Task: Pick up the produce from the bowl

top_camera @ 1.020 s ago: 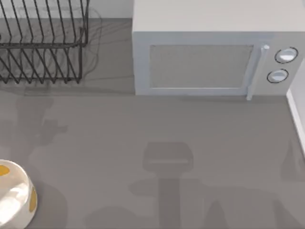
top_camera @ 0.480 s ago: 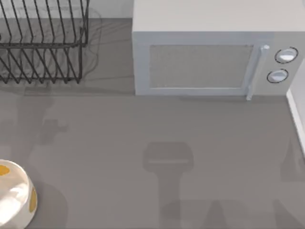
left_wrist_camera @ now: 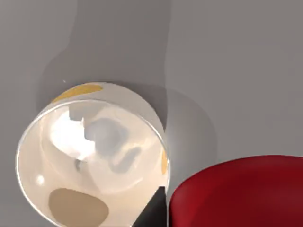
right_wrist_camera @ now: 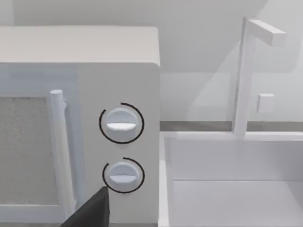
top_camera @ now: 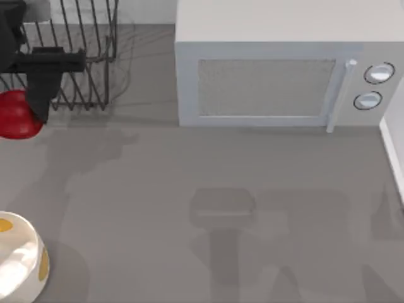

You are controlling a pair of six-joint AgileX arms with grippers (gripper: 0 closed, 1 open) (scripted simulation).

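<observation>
While half-cropped, produce (top_camera: 17, 115) above bowl (top_camera: 25, 268)

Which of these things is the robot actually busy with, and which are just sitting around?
Part of the job:
- red fruit, lifted clear of the bowl, at the left gripper
- bowl, now without the fruit

Just lying about:
- microwave
- wire rack
- sink and tap beside the microwave

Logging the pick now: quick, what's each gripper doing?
Left gripper: shut on the red produce, lifted clear of the bowl.
Right gripper: holding nothing.
</observation>
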